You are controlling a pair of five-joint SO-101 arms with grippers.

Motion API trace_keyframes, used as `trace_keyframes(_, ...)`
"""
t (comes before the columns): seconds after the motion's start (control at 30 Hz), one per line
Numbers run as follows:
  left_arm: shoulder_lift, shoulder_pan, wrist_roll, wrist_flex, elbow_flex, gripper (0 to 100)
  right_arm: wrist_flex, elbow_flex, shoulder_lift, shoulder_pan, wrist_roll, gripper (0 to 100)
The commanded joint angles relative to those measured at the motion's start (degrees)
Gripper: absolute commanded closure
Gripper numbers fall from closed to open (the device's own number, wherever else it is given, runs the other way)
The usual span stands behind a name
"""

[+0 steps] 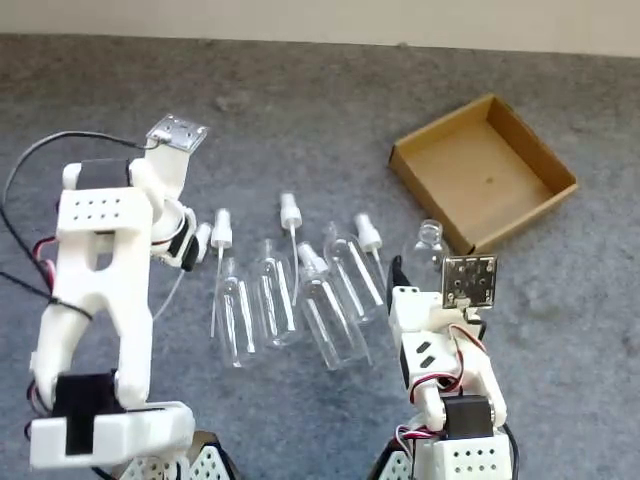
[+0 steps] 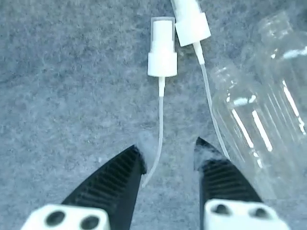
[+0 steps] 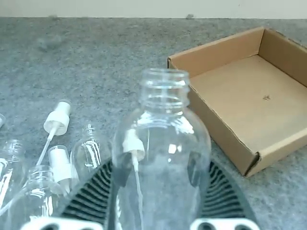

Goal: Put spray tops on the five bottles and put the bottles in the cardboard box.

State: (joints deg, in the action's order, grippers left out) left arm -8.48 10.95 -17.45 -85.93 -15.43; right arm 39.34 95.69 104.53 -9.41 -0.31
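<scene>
Under me spreads a grey felt mat (image 1: 300, 110), mottled and fuzzy, flecked with lighter fibres. Beyond the mat's far edge runs a pale cream wall (image 1: 420, 18), plain and flat. The light on the mat is soft and even, and the shadows on it are faint and short.
</scene>
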Motion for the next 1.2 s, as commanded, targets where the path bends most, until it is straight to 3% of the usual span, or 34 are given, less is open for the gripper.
trace_keyframes(0.0,2.9,-1.1,0.8,4.9,3.2,80,-1.5,6.6,0.5,0.2,-0.1,91.1)
trace_keyframes(0.73,18.1,-0.8,0.7,24.2,3.0,80,-1.5,6.6,0.5,0.2,-0.1,91.1)
trace_keyframes(1.17,24.9,-0.8,0.7,27.7,3.3,80,-1.5,6.6,0.4,0.2,-0.1,91.1)
